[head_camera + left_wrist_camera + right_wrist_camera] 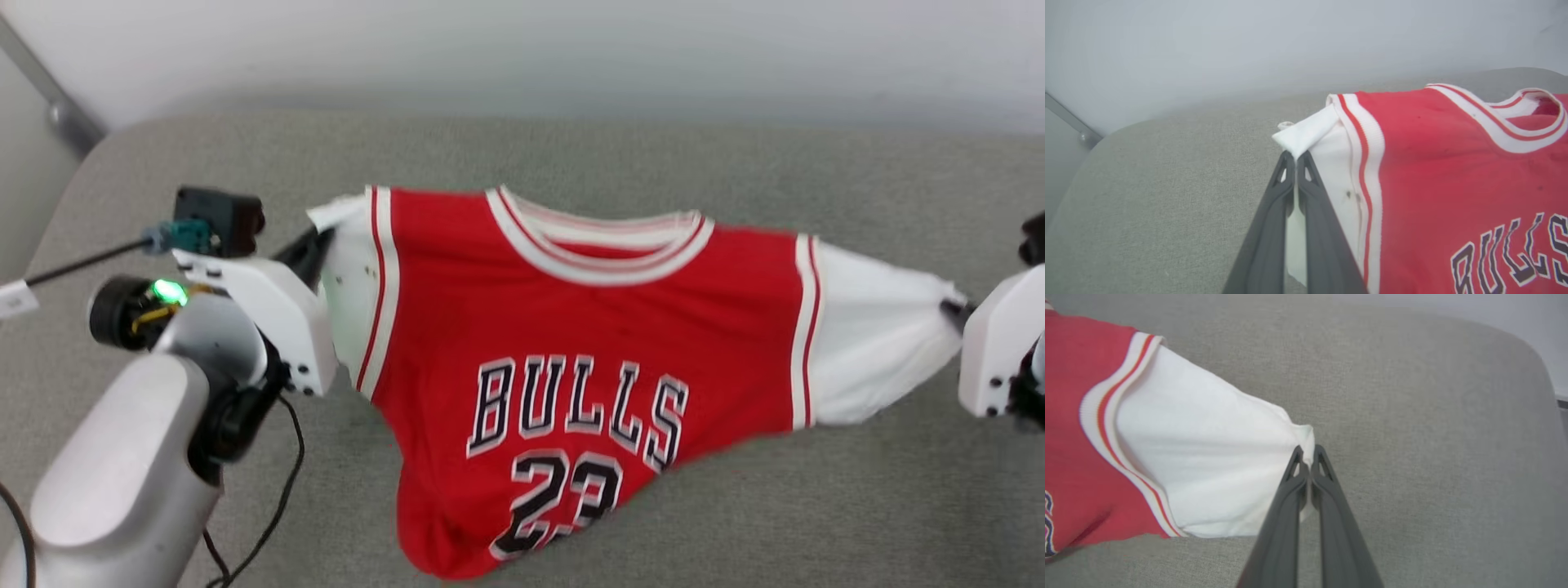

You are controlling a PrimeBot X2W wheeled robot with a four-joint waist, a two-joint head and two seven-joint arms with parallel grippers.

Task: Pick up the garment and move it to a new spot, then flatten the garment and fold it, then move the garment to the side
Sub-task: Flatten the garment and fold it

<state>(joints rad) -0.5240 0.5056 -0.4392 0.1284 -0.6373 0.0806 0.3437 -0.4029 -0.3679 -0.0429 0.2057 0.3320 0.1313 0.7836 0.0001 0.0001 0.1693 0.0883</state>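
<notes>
The garment is a red jersey with white short sleeves and black "BULLS" lettering, stretched out front side up between my two arms over the grey cushion. My left gripper is shut on the tip of its white left-hand sleeve, the two dark fingers pressed together on the cloth. On the other side my right gripper is shut on the edge of the other white sleeve, fingertips pinching the fabric. The hem sags toward the front edge.
A grey fabric cushion lies under everything, with a rounded corner at the back left. A pale wall rises behind it. A black cable hangs from my left forearm.
</notes>
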